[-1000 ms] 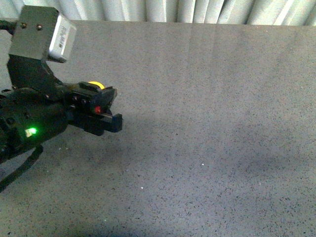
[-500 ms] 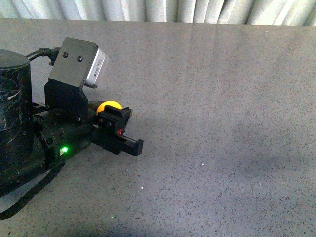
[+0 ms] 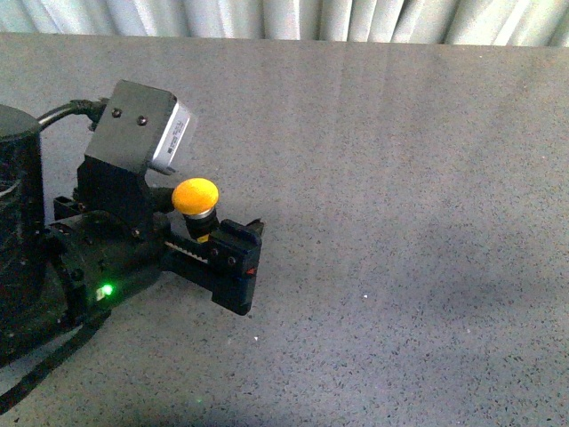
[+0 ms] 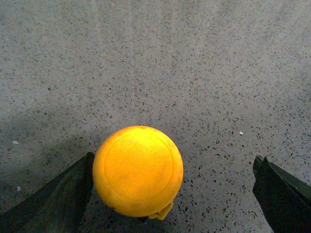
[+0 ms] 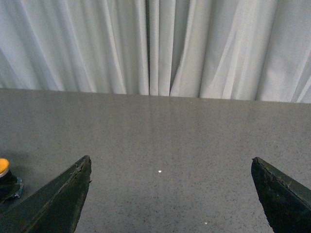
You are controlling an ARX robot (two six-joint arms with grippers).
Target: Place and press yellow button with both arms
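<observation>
The yellow button (image 3: 196, 196) stands upright on the grey table, its orange-yellow cap on top, between the jaws of my left gripper (image 3: 212, 238). The gripper is open and low over the table. In the left wrist view the button (image 4: 138, 170) sits close against one jaw, with a wide gap to the other, and the left gripper (image 4: 172, 204) holds nothing. My right gripper (image 5: 170, 204) is open and empty above bare table. It is out of the front view. The button (image 5: 3, 166) shows small at the edge of the right wrist view.
The speckled grey table (image 3: 400, 222) stretches to the right of the left arm. A white curtain (image 3: 267, 18) hangs along the table's far edge and also shows in the right wrist view (image 5: 155, 43).
The left arm has moved right and down with the button. Its jaws have opened, and the button now stands free on the table.
</observation>
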